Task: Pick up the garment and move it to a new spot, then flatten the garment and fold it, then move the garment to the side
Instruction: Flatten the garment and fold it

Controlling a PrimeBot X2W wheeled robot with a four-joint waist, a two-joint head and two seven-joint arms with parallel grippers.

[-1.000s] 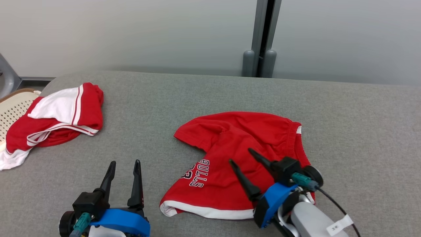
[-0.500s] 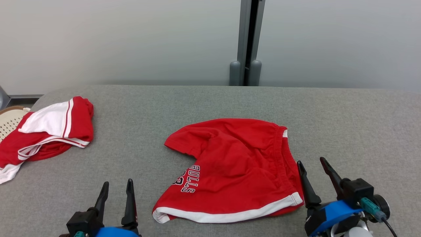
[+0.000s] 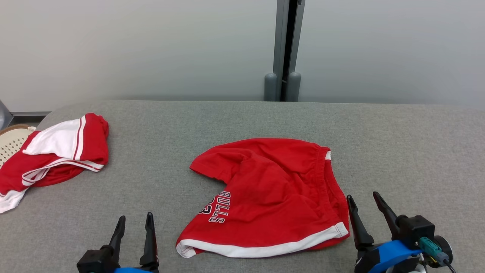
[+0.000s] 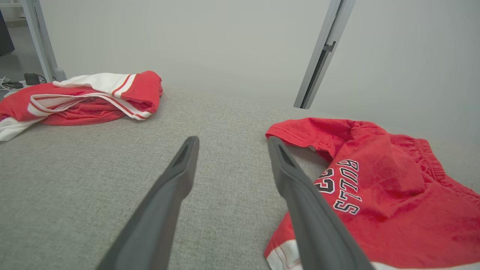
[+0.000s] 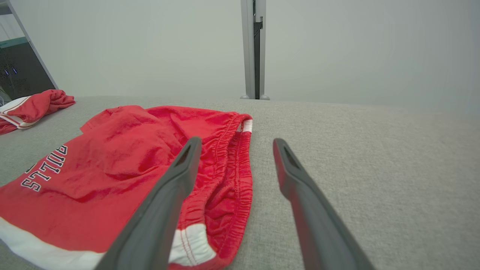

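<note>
The left tool (image 3: pixel 135 217) is cut off at its base.

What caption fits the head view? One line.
Red Bulls shorts lie rumpled on grey fabric surface between open left gripper and right gripper; second red-and-white garment far left.

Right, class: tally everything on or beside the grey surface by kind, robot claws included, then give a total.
Garments: 2 (lettered shorts, red-and-white garment)
Claws: 2 (left claw, right claw, both open)
Baskets: 1 (cream basket, at the left edge)
Total: 5
</note>
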